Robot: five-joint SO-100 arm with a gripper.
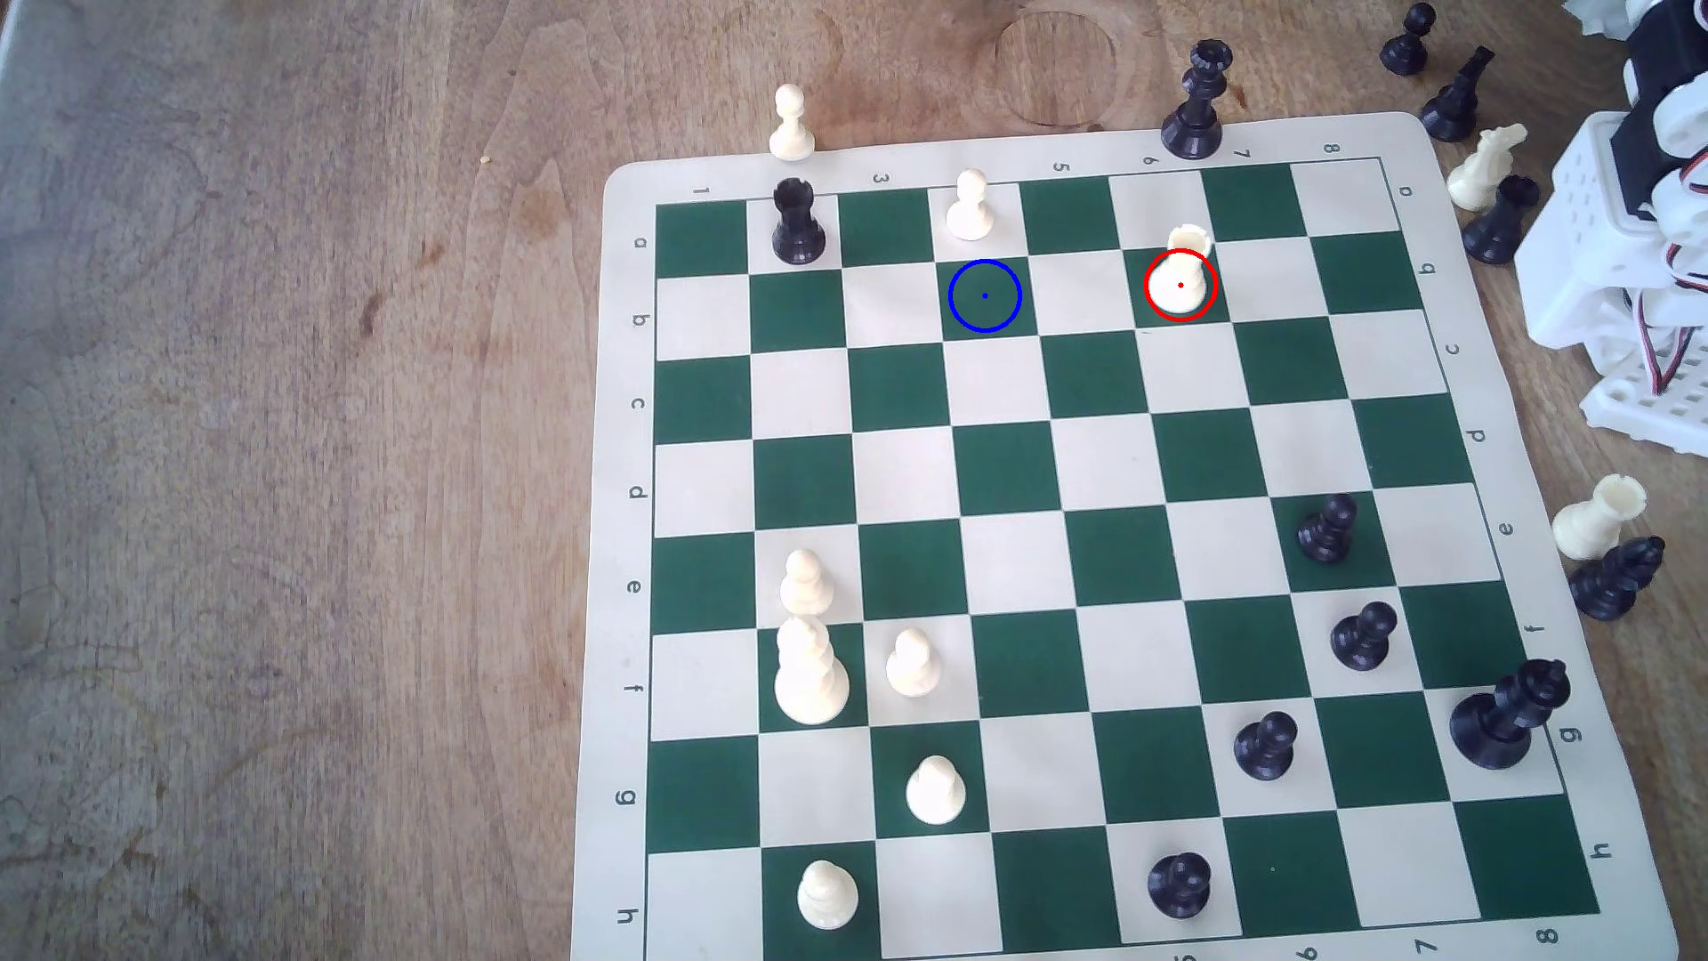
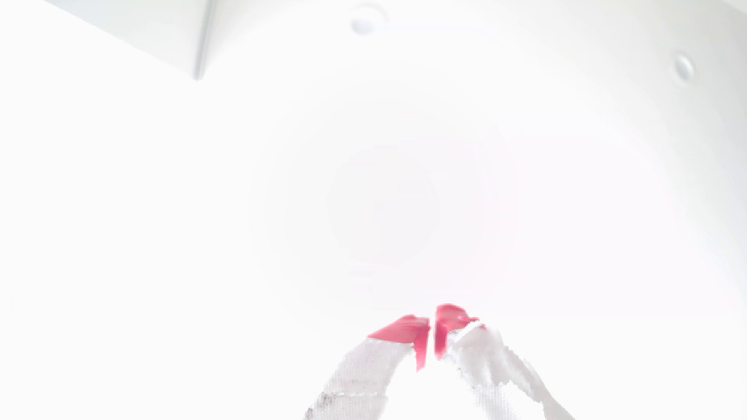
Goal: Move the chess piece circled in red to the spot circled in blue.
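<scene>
One cream-white rook (image 1: 1181, 277) is standing upright inside a red ring on a dark green square near the far edge of a green and cream chessboard (image 1: 1100, 554), which is lying on a wooden surface (image 1: 277, 462). Two squares toward the exterior view's left in the same row, a blue ring with a centre dot (image 1: 984, 296) is marking a bare green square. A cream pawn (image 1: 969, 205) is standing just beyond that ring, and a black rook (image 1: 797, 222) is sitting farther left. The white robot arm (image 1: 1627, 240) is resting off the board at the exterior view's right, well apart from the rook. In the washed-out wrist view, the gripper (image 2: 431, 335) is showing its red-tipped jaws nearly closed, a thin gap between them, holding nothing.
</scene>
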